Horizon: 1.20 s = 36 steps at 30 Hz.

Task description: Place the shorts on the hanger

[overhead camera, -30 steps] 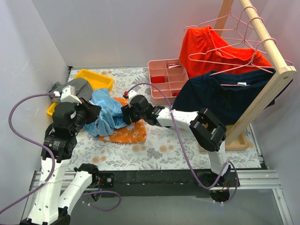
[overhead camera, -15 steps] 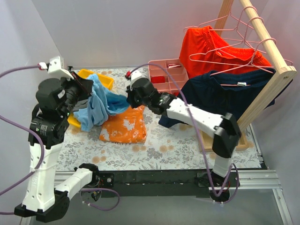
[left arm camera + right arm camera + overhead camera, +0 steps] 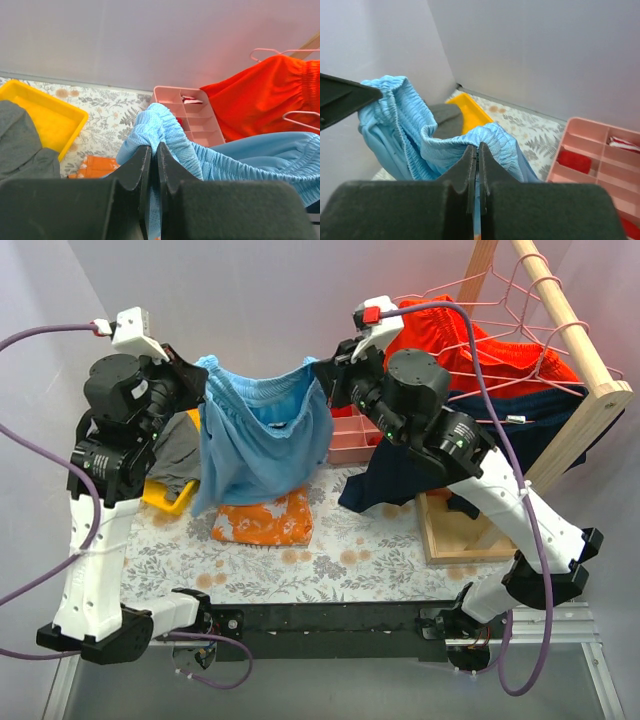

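**Sky-blue shorts held aloft between both arms, off the hanger**

The floral-patterned counter [image 3: 350, 550] carries a slanted wooden rail [image 3: 565, 310] at its right side. On the rail hang a dark navy garment [image 3: 540, 425] and bright red-orange shorts [image 3: 520, 365], along with several thin pink wire hangers [image 3: 505, 345].

The light sky-blue fabric shorts [image 3: 262, 435] are held in the air above the left half of the counter. The gathered waistband is stretched between the two arms and the legs drape downward. The shorts are well apart from the hangers and touch none of them.

Below the shorts lies a folded orange cloth [image 3: 265, 520]. A grey garment [image 3: 175, 455] rests over a yellow plastic tray [image 3: 45, 117] at the left. A pink compartment tray [image 3: 200, 120] sits toward the back.

The left gripper [image 3: 154, 147] has its jaws closed tight on the left end of the waistband. The right gripper [image 3: 477, 146] likewise has its jaws pinched together on the right end, with fabric bunched over both tips.
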Motion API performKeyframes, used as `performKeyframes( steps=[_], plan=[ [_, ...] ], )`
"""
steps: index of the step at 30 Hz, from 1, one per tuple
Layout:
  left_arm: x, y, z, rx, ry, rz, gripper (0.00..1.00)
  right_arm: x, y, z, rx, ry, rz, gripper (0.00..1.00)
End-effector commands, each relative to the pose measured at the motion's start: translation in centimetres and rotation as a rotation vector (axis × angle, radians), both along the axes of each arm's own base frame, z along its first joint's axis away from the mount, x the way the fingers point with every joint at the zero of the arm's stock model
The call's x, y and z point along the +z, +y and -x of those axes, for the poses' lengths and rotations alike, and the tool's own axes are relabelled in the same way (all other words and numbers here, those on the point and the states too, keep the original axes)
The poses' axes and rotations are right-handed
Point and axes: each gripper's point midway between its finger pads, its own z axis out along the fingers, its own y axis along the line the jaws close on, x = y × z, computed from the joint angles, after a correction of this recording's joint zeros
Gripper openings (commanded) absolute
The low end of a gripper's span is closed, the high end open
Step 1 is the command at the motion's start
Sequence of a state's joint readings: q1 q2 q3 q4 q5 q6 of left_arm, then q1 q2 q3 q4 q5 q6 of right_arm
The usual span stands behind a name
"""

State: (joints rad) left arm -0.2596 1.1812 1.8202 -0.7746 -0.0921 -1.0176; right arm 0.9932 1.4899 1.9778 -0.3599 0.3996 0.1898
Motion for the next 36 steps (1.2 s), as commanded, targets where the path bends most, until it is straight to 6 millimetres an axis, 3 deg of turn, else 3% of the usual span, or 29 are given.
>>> performKeyframes(
  steps=[1, 2, 4, 5, 8, 9, 10, 11, 12, 14, 16, 19, 21, 22, 23, 24, 26, 27, 28, 29, 30, 31, 32, 33, 34, 35, 36],
  plan=[
    [-2.1, 0.2, -0.4, 0.018, 0.035, -0.019, 0.0, -3.8, 0.1, -1.7, -0.084, 0.061, 0.127, 0.01],
    [-4.7, 0.3, -1.0, 0.031, 0.078, -0.031, 0.0, -4.5, 0.0, -2.0, -0.102, 0.072, 0.144, 0.01],
    [-6.7, 0.3, -0.5, 0.031, 0.105, -0.009, 0.0, -7.0, -0.4, -3.0, -0.165, 0.109, 0.211, 0.01],
    [-9.9, 0.0, -0.8, 0.022, 0.166, -0.008, 0.0, -8.1, -0.5, -3.3, -0.185, 0.125, 0.243, 0.01],
    [-13.7, -0.8, 0.1, -0.018, 0.222, 0.073, 0.0, -12.8, -0.9, -4.8, -0.231, 0.209, 0.336, 0.01],
    [-17.7, -1.3, 0.6, -0.056, 0.311, 0.089, 0.01, -14.0, -0.7, -5.0, -0.23, 0.233, 0.352, 0.01],
    [-18.7, -1.6, 1.2, -0.063, 0.333, 0.137, 0.02, -16.2, -0.8, -5.4, -0.234, 0.269, 0.391, 0.01],
    [-20.0, -1.3, 1.3, -0.061, 0.353, 0.162, 0.09, -17.4, -0.6, -5.5, -0.228, 0.295, 0.396, 0.01],
    [-22.9, -1.7, 1.8, -0.08, 0.419, 0.188, 0.13, -18.6, -0.4, -5.5, -0.21, 0.32, 0.412, 0.01],
    [-24.3, -2.4, 2.5, -0.13, 0.447, 0.249, 0.15, -21.7, -0.1, -5.6, -0.204, 0.37, 0.46, 0.01],
    [-25.8, -2.2, 2.8, -0.136, 0.481, 0.28, 0.29, -23.8, 0.3, -5.5, -0.192, 0.404, 0.481, 0.01],
    [-25.2, -2.1, 2.8, -0.148, 0.468, 0.288, 0.49, -27.0, 0.3, -5.5, -0.184, 0.458, 0.526, 0.01],
    [-24.2, -2.1, 2.8, -0.159, 0.447, 0.278, 0.6, -28.4, 0.3, -5.4, -0.174, 0.485, 0.543, 0.18],
    [-22.8, -2.2, 2.6, -0.172, 0.415, 0.274, 0.67, -28.6, 0.4, -5.3, -0.168, 0.491, 0.546, 0.27],
    [-22.1, -2.4, 2.4, -0.184, 0.405, 0.27, 0.68, -28.9, 0.4, -5.2, -0.159, 0.495, 0.55, 0.46],
    [-22.1, -2.5, 2.0, -0.193, 0.411, 0.261, 0.69, -29.6, 0.4, -4.8, -0.141, 0.511, 0.559, 0.53],
    [-19.3, -3.0, 1.1, -0.235, 0.353, 0.252, 0.74, -29.4, 0.8, -4.2, -0.102, 0.498, 0.538, 0.65],
    [-19.1, -3.8, 0.3, -0.278, 0.367, 0.256, 0.75, -29.0, 0.8, -3.7, -0.089, 0.488, 0.524, 0.67],
    [-18.3, -4.3, -0.1, -0.319, 0.349, 0.251, 0.77, -30.0, 0.8, -3.0, -0.076, 0.489, 0.535, 0.7],
    [-15.6, -5.2, -0.9, -0.365, 0.289, 0.245, 0.81, -30.3, 0.8, -2.5, -0.066, 0.479, 0.541, 0.72],
    [-14.7, -6.0, -1.4, -0.402, 0.272, 0.236, 0.82, -29.6, 0.7, -1.8, -0.055, 0.458, 0.523, 0.73],
    [-14.8, -6.7, -2.7, -0.424, 0.267, 0.203, 0.82, -31.7, 0.2, -0.8, -0.042, 0.469, 0.556, 0.75],
    [-13.7, -8.3, -2.8, -0.465, 0.24, 0.179, 0.83, -31.3, 0.6, -0.6, -0.028, 0.439, 0.525, 0.76],
    [-11.1, -9.1, -3.3, -0.485, 0.175, 0.153, 0.83, -31.7, 0.7, 0.0, -0.006, 0.429, 0.518, 0.77],
    [-10.8, -10.0, -4.8, -0.505, 0.165, 0.137, 0.83, -30.9, 0.7, 0.9, 0.025, 0.406, 0.494, 0.77],
    [-9.9, -10.9, -5.2, -0.538, 0.131, 0.113, 0.83, -32.3, 0.5, 1.5, 0.043, 0.397, 0.496, 0.77],
    [-7.3, -11.4, -5.9, -0.558, 0.067, 0.101, 0.82, -31.6, 0.3, 2.1, 0.067, 0.372, 0.479, 0.77]
  ],
)
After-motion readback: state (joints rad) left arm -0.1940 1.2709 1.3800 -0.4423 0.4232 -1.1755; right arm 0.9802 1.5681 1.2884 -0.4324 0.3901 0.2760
